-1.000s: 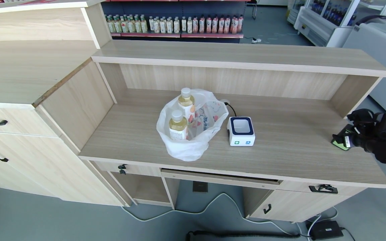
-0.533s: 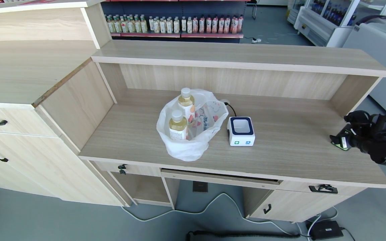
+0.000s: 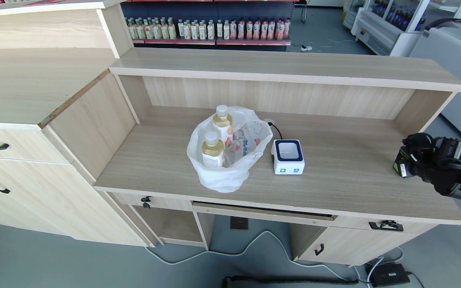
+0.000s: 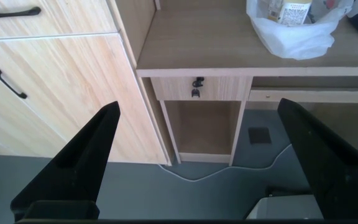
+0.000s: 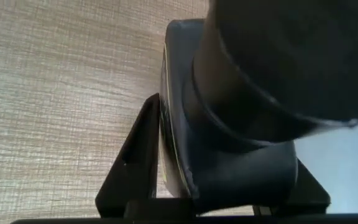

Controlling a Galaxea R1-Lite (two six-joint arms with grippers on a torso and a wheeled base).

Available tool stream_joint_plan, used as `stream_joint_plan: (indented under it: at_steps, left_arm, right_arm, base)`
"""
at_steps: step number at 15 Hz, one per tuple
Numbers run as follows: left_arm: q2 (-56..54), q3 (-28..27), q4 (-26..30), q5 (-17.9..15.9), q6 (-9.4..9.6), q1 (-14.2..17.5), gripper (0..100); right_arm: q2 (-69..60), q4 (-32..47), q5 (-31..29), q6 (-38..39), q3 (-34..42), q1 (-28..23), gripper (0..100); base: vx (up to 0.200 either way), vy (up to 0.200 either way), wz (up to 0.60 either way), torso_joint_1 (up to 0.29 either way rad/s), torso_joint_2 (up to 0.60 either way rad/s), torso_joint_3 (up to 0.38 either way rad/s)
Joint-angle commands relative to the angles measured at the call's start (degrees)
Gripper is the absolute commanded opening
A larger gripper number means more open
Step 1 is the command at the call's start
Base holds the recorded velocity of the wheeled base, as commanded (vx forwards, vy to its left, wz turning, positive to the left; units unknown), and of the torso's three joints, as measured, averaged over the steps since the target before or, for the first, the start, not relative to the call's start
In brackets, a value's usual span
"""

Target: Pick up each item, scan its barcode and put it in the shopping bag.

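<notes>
A white shopping bag (image 3: 219, 181) stands on the wooden counter (image 3: 346, 180) with two yellow-drink bottles upright in it, one in front (image 3: 212, 150) and one behind (image 3: 222, 118). Right of the bag sits the white barcode scanner (image 3: 287, 157). At the counter's right end my right gripper (image 3: 403, 165) is closing on a small dark item (image 3: 399, 169) with a green and white label, still on the surface. In the right wrist view the dark item (image 5: 229, 149) sits between the fingers. My left gripper (image 4: 197, 165) hangs open in front of the counter, left of the bag (image 4: 291, 40).
A raised shelf (image 3: 286, 68) runs along the counter's back, with side walls at both ends. A taller cabinet with drawers (image 3: 22, 160) adjoins on the left. The scanner's cable (image 3: 275, 129) runs behind it. Bare counter lies between scanner and right gripper.
My right gripper has come down around the dark item and shifted it left, turning it more upright. Bag, bottles and scanner have not moved.
</notes>
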Motion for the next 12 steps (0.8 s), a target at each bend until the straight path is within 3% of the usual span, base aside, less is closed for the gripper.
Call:
stream_joint_plan:
  at_steps: [1, 5, 8, 11, 12]
  left_arm:
    - [0.0, 0.0, 0.0, 0.0, 0.01, 0.0, 100]
    - [0.0, 0.0, 0.0, 0.0, 0.01, 0.0, 100]
    - [0.0, 0.0, 0.0, 0.0, 0.01, 0.0, 100]
    - [0.0, 0.0, 0.0, 0.0, 0.01, 0.0, 100]
    - [0.0, 0.0, 0.0, 0.0, 0.01, 0.0, 100]
  right_arm:
    - [-0.3, 0.0, -0.1, -0.4, -0.1, 0.5, 0]
    - [-7.8, -0.7, -0.1, -4.5, 3.4, 0.6, 0]
    - [-26.0, -0.5, -0.2, -16.0, 20.8, -1.7, 0]
    - [-48.8, -1.5, 0.5, -32.9, 42.5, -6.5, 0]
    - [-55.7, -4.0, 4.8, -39.7, 48.5, -7.0, 0]
  base:
    - [0.0, 0.0, 0.0, 0.0, 0.0, 0.0]
    - [0.0, 0.0, 0.0, 0.0, 0.0, 0.0]
    - [0.0, 0.0, 0.0, 0.0, 0.0, 0.0]
    - [0.0, 0.0, 0.0, 0.0, 0.0, 0.0]
    - [0.0, 0.0, 0.0, 0.0, 0.0, 0.0]
